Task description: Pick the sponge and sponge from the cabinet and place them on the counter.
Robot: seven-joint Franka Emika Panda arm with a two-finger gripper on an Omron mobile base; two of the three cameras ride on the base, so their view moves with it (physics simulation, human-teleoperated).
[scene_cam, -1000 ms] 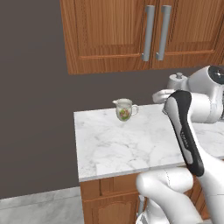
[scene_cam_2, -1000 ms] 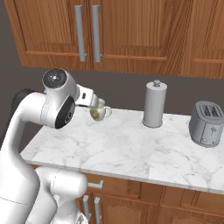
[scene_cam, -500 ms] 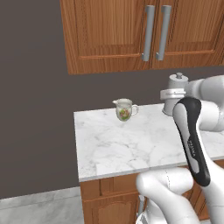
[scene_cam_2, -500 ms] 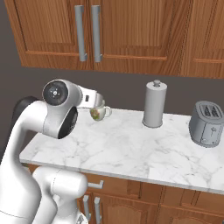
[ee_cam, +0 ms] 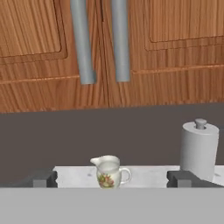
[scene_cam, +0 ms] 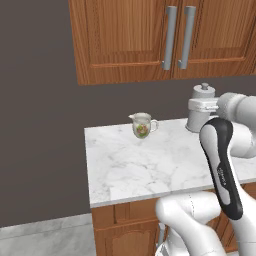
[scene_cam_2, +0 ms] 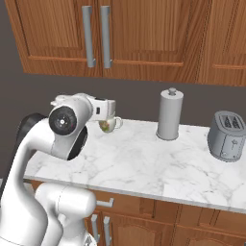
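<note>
Left base view: cabinet (scene_cam: pixel 150 40) doors shut, sponges hidden behind; floral jug (scene_cam: pixel 142 124) on the counter (scene_cam: pixel 130 165). Right base view: paper towel roll (scene_cam_2: pixel 170 114) and toaster (scene_cam_2: pixel 227 136) standing right of the jug. Hand view: gripper (ee_cam: pixel 111 178) spread wide, empty, facing bar handles (ee_cam: pixel 83 41).

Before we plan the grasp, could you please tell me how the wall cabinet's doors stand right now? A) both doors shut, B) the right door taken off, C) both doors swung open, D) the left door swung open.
A: in the hand view the cabinet shows both panelled doors flush and closed, with the two grey bar handles side by side at the seam, above the floral jug.
</note>
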